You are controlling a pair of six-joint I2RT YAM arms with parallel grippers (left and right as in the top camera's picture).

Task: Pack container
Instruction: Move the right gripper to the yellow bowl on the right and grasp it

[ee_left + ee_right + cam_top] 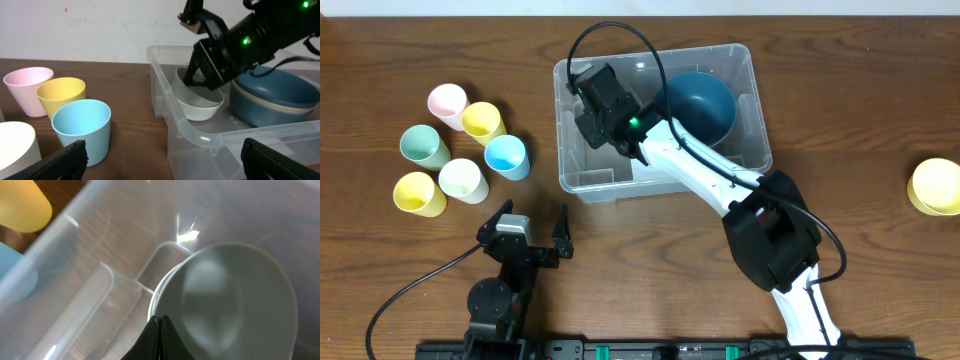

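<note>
The clear plastic container stands at the middle back of the table. Inside it, a dark blue bowl lies on the right and a white bowl leans tilted on the left. My right gripper reaches down into the container, shut on the white bowl's near rim. From overhead the gripper's body hides that bowl. My left gripper hovers low near the table's front, open and holding nothing, pointing between the cups and the container's corner.
Several pastel cups stand left of the container: pink, yellow, green, blue, white and another yellow. A yellow cup sits at the far right edge.
</note>
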